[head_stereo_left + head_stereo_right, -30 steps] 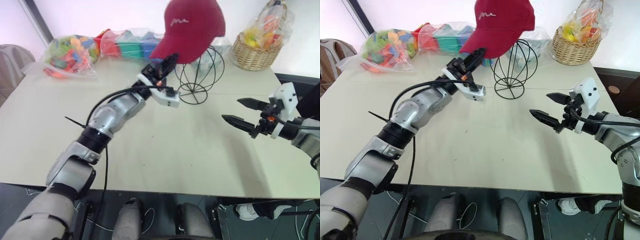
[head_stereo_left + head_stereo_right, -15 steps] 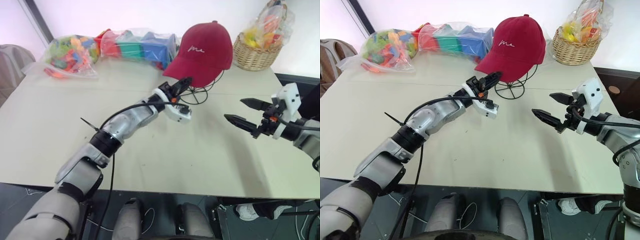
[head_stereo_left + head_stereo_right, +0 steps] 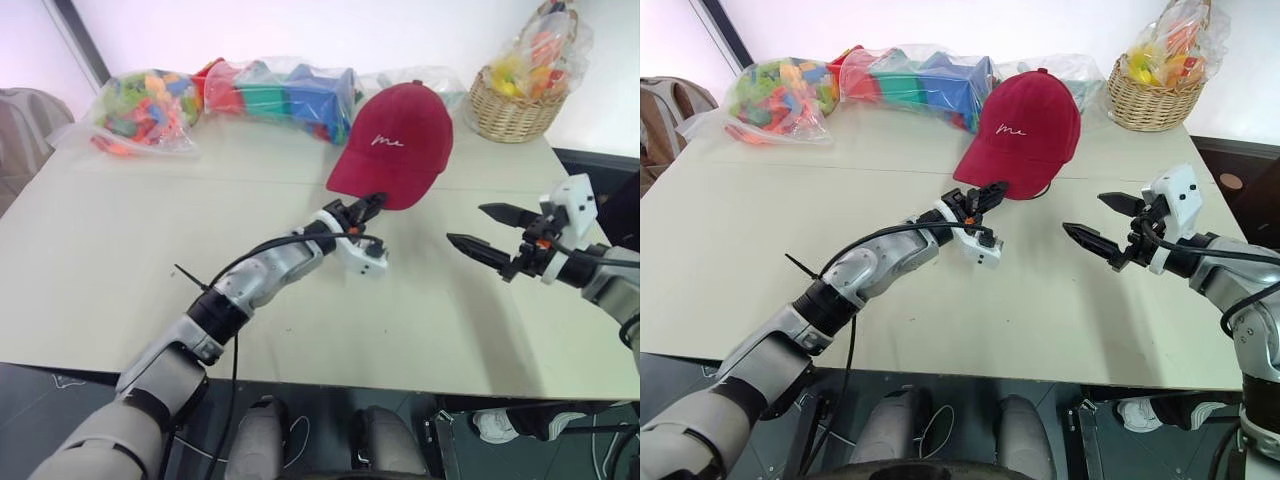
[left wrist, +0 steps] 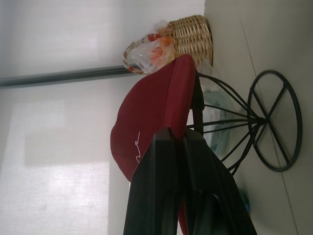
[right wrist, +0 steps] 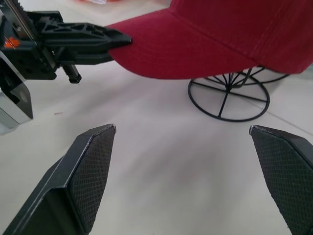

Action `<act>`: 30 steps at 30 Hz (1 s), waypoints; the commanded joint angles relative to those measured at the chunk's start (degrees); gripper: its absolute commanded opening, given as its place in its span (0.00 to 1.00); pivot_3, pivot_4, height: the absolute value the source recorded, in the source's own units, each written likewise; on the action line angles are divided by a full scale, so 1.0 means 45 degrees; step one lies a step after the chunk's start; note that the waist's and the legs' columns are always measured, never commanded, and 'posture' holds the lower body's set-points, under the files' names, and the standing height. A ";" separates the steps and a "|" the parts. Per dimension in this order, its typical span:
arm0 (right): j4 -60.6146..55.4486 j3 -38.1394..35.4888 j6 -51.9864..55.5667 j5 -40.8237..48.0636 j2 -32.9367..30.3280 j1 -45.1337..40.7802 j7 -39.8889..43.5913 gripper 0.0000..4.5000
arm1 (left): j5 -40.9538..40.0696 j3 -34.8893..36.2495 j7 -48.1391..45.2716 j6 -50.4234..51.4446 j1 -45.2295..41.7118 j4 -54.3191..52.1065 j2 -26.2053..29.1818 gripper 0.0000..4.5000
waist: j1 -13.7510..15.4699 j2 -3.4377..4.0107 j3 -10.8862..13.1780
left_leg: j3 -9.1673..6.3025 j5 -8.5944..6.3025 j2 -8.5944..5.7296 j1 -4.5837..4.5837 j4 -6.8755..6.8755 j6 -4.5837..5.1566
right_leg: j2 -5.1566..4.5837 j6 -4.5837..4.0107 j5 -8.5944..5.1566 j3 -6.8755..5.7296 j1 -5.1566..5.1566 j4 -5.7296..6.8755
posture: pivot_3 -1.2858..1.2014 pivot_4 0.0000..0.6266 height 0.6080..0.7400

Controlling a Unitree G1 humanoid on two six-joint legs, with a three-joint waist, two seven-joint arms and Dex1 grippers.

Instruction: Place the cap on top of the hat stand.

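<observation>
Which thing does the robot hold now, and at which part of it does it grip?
The left gripper is shut on the cap, pinching the front edge of its brim. The right gripper is open and holds nothing.

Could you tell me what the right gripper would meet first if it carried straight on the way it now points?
Probably the brim of the dark red fabric cap, or the left gripper's fingers on it. The open right gripper points over bare table towards it; depth is uncertain.

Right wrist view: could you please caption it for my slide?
Left pincer grips dark red fabric cap over black wire hat stand.
</observation>
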 commanded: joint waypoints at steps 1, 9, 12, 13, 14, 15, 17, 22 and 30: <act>-0.0475 -0.0630 -0.0257 0.0124 -0.0049 0.0084 -0.0033 1.00 | -0.0608 -0.0097 -0.0143 -0.0392 0.0005 -0.0070 -0.0400 0.01 | -0.0004 0.0000 0.0000 | -0.0001 0.0000 0.0000 0.0000 0.0001 0.0000 | 0.0000 0.0000 0.0000 0.0001 0.0000 0.0000 | 0.52 0.24 1.00; -0.0511 -0.0680 -0.0270 0.0104 -0.0021 0.0161 -0.0116 1.00 | -0.0283 -0.0557 -0.0064 -0.0575 -0.0317 0.0702 -0.0579 0.01 | -0.0004 0.0001 0.0000 | -0.0006 0.0000 0.0000 0.0003 0.0003 0.0000 | 0.0001 0.0000 0.0000 -0.0001 0.0005 0.0000 | 0.52 0.24 1.00; -0.0486 -0.0643 -0.0306 0.0083 0.0009 0.0136 -0.0167 1.00 | -0.0071 -0.0670 -0.0052 -0.0626 -0.0442 0.0908 -0.0508 0.01 | 0.0001 0.0001 -0.0001 | -0.0007 0.0000 -0.0001 0.0003 0.0004 0.0000 | 0.0001 0.0000 0.0000 -0.0001 0.0007 0.0000 | 0.52 0.24 1.00; -0.0482 -0.0628 -0.0330 0.0074 0.0035 0.0129 -0.0192 1.00 | -0.0003 -0.0730 -0.0070 -0.0652 -0.0471 0.0971 -0.0463 0.01 | 0.0000 0.0001 -0.0001 | -0.0007 0.0000 -0.0001 0.0003 0.0005 0.0000 | 0.0001 0.0000 0.0000 -0.0001 0.0008 0.0000 | 0.52 0.24 1.00; -0.0473 -0.0606 -0.0352 0.0065 0.0062 0.0112 -0.0217 1.00 | 0.0084 -0.0815 -0.0119 -0.0691 -0.0502 0.1043 -0.0401 0.01 | -0.0001 0.0001 -0.0001 | -0.0008 0.0000 -0.0002 0.0003 0.0005 0.0000 | 0.0001 0.0000 0.0000 -0.0002 0.0008 0.0000 | 0.52 0.24 1.00; -0.0463 -0.0581 -0.0376 0.0053 0.0087 0.0097 -0.0241 1.00 | 0.0090 -0.0847 -0.0125 -0.0736 -0.0506 0.1116 -0.0376 0.08 | -0.0001 0.0001 -0.0001 | -0.0008 0.0000 -0.0002 0.0003 0.0005 0.0000 | 0.0001 0.0000 0.0000 -0.0001 0.0008 0.0000 | 0.52 0.24 1.00; -0.0445 -0.0528 -0.0426 0.0033 0.0129 0.0072 -0.0289 1.00 | 0.0030 -0.0885 -0.0113 -0.0853 -0.0523 0.1237 -0.0367 0.22 | -0.0018 0.0002 -0.0001 | -0.0007 0.0000 -0.0002 0.0003 0.0005 0.0000 | 0.0001 0.0000 0.0000 -0.0001 0.0008 -0.0001 | 0.52 0.24 1.00; -0.0467 -0.0481 -0.0504 0.0027 0.0215 0.0128 -0.0367 1.00 | 0.0002 -0.1091 -0.0066 -0.0960 -0.0589 0.1552 -0.0329 0.79 | -0.0046 0.0003 -0.0001 | -0.0008 0.0000 0.0000 0.0002 0.0005 0.0001 | 0.0004 0.0000 0.0000 -0.0001 0.0003 0.0000 | 0.52 0.24 1.00; -0.0380 -0.0328 -0.0518 -0.0007 0.0284 0.0034 -0.0406 1.00 | -0.0138 -0.0878 -0.0029 -0.1412 -0.0304 0.0899 0.0322 0.99 | -0.0049 0.0005 -0.0002 | -0.0008 -0.0001 0.0000 0.0003 0.0005 0.0001 | 0.0004 0.0000 0.0000 -0.0001 0.0002 0.0001 | 0.52 0.24 1.00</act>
